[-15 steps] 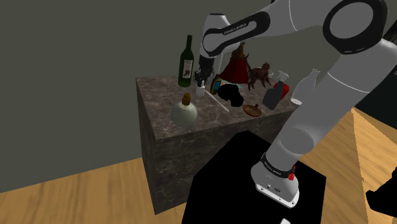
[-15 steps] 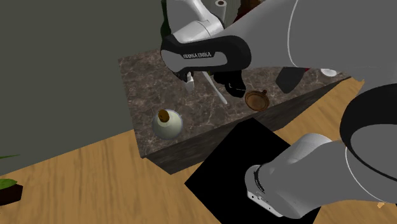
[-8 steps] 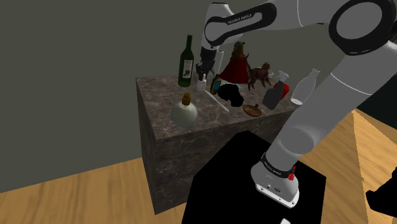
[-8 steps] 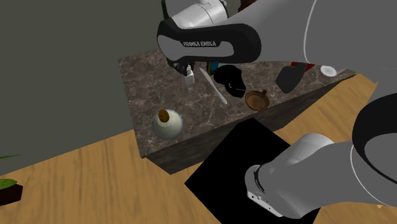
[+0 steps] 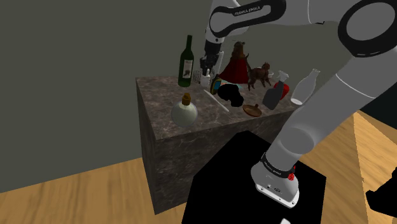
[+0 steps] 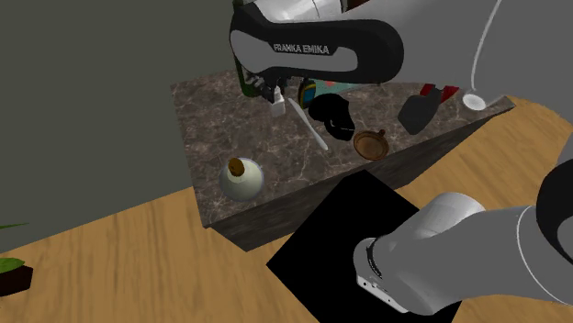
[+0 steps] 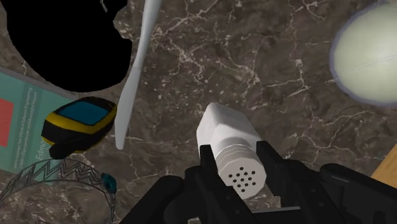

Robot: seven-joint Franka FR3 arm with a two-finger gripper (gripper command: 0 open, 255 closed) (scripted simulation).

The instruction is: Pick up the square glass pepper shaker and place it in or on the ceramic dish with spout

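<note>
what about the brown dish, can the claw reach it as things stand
Probably yes. The claw, shut on the shaker, hangs above the counter; the brown dish lies uncovered near its edge, and the black thing between them looks low enough to clear.

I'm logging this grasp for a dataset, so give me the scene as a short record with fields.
surface: dark marbled counter
gripper: shut on the shaker
shaker: white, square body, perforated top towards the wrist camera; appears lifted off the counter
black dish: on the counter; shaker not in it
brown bowl: on the counter beside the black dish
white utensil: lying on the counter between shaker and black dish
corked flask: near the counter's front edge
</note>
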